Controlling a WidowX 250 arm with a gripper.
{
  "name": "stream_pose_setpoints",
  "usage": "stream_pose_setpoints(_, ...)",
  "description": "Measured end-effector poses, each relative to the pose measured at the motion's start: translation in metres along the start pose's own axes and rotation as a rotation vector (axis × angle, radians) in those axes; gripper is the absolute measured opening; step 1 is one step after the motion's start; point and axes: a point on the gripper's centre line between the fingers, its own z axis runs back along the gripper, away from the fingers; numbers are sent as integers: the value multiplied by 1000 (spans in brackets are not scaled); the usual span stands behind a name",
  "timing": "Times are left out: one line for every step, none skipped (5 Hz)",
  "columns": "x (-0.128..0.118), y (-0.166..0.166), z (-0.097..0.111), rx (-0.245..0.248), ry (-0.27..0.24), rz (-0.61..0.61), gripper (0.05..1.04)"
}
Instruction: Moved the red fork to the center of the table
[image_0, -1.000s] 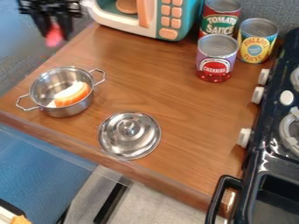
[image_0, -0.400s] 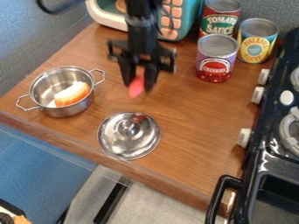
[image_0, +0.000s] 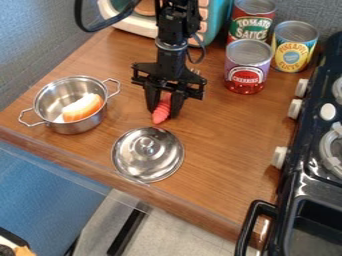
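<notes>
The gripper (image_0: 162, 111) hangs over the middle of the wooden table (image_0: 207, 125), between the pot and the cans and just behind the metal lid. It is shut on the red fork (image_0: 161, 111), whose rounded red handle end points down toward the front between the fingers. Metallic tines show behind the gripper's right side, near the purple can. Whether the handle touches the wood, I cannot tell.
A metal pot (image_0: 71, 105) holding an orange-and-white piece (image_0: 83, 108) stands at the left. The lid (image_0: 147, 154) lies in front. Three cans (image_0: 248, 67) stand back right, a toy microwave (image_0: 133, 22) behind, a stove (image_0: 314, 165) along the right.
From the upper left, the gripper has travelled right and toward the front with the red fork, and since the middle frame it has come slightly lower.
</notes>
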Motion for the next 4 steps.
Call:
stream_pose_setpoints(1,2,0,11,-5,-23,452)
stream_pose_setpoints(0,2,0,9,-14,-51,521)
stream_pose_setpoints(-4,1,27,-42,-60,-73,824)
stream_pose_setpoints(-6,17,49,-93,-103,-50,1012)
